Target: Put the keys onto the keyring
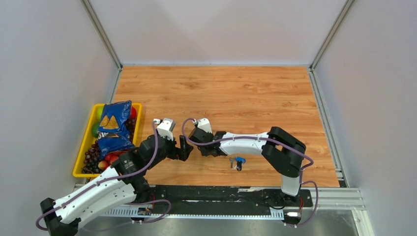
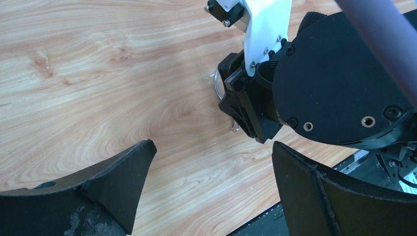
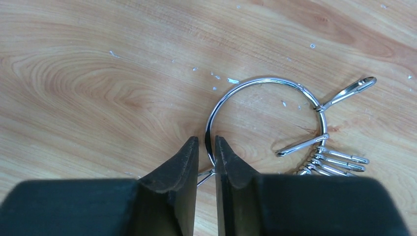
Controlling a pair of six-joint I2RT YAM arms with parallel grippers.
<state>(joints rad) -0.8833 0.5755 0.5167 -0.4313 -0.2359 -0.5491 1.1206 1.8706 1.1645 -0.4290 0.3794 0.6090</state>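
The keyring point(image 3: 260, 81) is a thin silver wire ring lying on the wooden table, with several small silver clips point(image 3: 334, 160) on its right side. My right gripper point(image 3: 206, 142) is closing on the ring's left arc. A sliver of the ring point(image 2: 217, 84) shows beside that gripper in the left wrist view. My left gripper point(image 2: 211, 157) is open and empty, just left of the right gripper point(image 1: 200, 147) and facing it. The keys point(image 1: 237, 162), one with a blue head, one with a black head and one silver, lie loose under the right forearm near the front edge.
A yellow basket point(image 1: 81, 160) at the left holds a blue chips bag point(image 1: 113, 125) and fruit. Grey walls enclose the table point(image 1: 221, 93). The black base rail point(image 1: 221, 196) runs along the near edge.
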